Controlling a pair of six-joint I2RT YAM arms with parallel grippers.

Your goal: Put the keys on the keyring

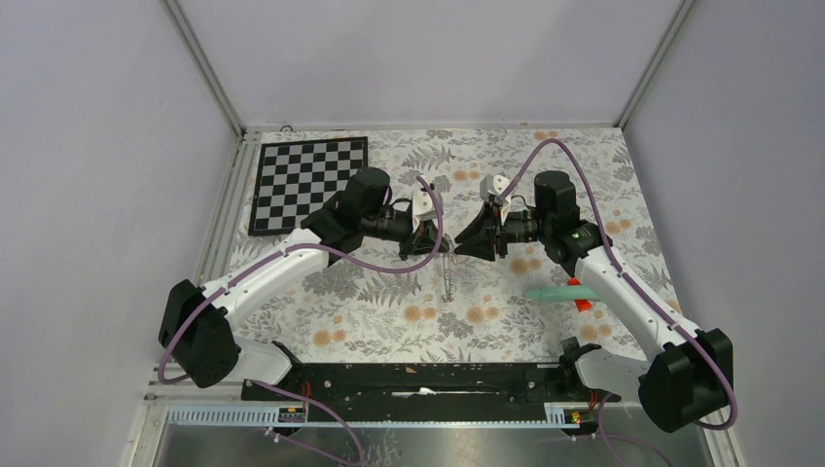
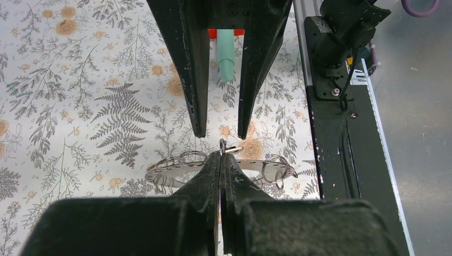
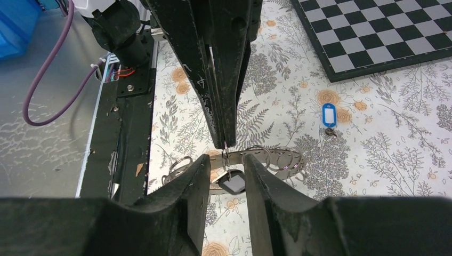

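Note:
My left gripper (image 2: 222, 154) is shut on a small wire ring, and the black key (image 3: 233, 184) hangs below that ring by its tag. My right gripper (image 3: 226, 158) faces it, open, with one finger on each side of the black tag and not touching it. The keyring (image 3: 277, 154) is a flat grey hoop carrying several split rings. It shows low over the cloth just behind both sets of fingertips, and part of the keyring (image 2: 170, 172) is hidden by them. The blue key (image 3: 329, 115) lies alone on the cloth. From above, both grippers meet mid-table, left gripper (image 1: 440, 248) against right gripper (image 1: 459, 248).
A chequered board (image 1: 308, 182) lies at the back left. A teal stick with a red piece (image 1: 556, 292) lies on the cloth to the right of the grippers. The black base rail (image 1: 418, 379) runs along the near edge.

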